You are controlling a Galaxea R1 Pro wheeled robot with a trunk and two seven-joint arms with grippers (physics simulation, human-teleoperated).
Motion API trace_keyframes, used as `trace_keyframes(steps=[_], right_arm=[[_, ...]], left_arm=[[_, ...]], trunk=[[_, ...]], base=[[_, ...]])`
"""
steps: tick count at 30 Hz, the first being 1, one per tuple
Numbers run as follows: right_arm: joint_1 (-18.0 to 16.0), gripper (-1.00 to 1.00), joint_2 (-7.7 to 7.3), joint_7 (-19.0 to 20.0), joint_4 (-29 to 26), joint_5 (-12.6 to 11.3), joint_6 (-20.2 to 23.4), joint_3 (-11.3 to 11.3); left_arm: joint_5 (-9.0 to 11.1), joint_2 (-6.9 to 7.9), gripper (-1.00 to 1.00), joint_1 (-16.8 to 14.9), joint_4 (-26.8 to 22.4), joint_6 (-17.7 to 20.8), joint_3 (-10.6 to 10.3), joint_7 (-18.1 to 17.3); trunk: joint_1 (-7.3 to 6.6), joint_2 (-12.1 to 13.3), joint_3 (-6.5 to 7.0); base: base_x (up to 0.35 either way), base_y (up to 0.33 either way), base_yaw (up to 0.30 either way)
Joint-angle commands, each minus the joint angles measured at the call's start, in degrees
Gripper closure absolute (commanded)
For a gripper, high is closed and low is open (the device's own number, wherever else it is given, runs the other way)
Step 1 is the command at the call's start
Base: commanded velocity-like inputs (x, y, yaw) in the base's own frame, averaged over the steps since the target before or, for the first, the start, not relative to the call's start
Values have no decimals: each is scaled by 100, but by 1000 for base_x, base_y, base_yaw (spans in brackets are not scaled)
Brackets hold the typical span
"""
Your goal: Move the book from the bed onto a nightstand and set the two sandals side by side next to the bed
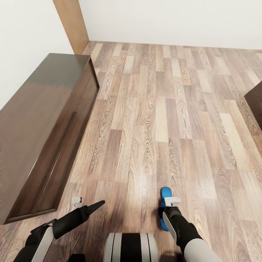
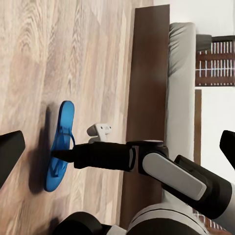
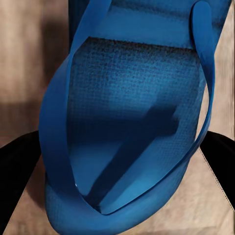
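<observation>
right pincer on a blue sandal, low over the plank floor

the right pincer [image 1: 164,211] hung just above the wood floor [image 1: 174,109] with one blue sandal [image 1: 165,194] at its tips; from the left arm's camera its dark fingers [image 2: 63,155] met the sandal [image 2: 59,147] at the straps, and the sandal's shadow on the boards suggested it was held a little clear of them, likely kept low so it could be set down flat. i took the right pincer to be closed on the strap, though the close view along it showed only the sandal's footbed [image 3: 132,117] and its straps between two dark fingers. the left pincer [image 1: 95,206] was beside it, fingers spread wide open, holding nothing. a long dark wooden cabinet [image 1: 43,127] stood beyond the left pincer.
</observation>
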Motion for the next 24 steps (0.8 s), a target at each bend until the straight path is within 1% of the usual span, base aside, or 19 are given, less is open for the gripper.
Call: trace_keyframes(steps=[1,17,24], right_arm=[[-1,100,-2,-27,-7,-5,38,21],[-1,100,-2,-23,-7,-5,36,30],[-1,100,-2,-23,-10,-5,34,30]], left_arm=[[23,1,-100,-1,0,46,1,-5],[18,1,-100,-1,0,38,-16,2],[20,-6,-100,-1,0,38,-22,103]], trunk=[[-3,0,20],[-44,22,374],[-62,31,529]], base=[[0,0,0],[0,0,0],[0,0,0]])
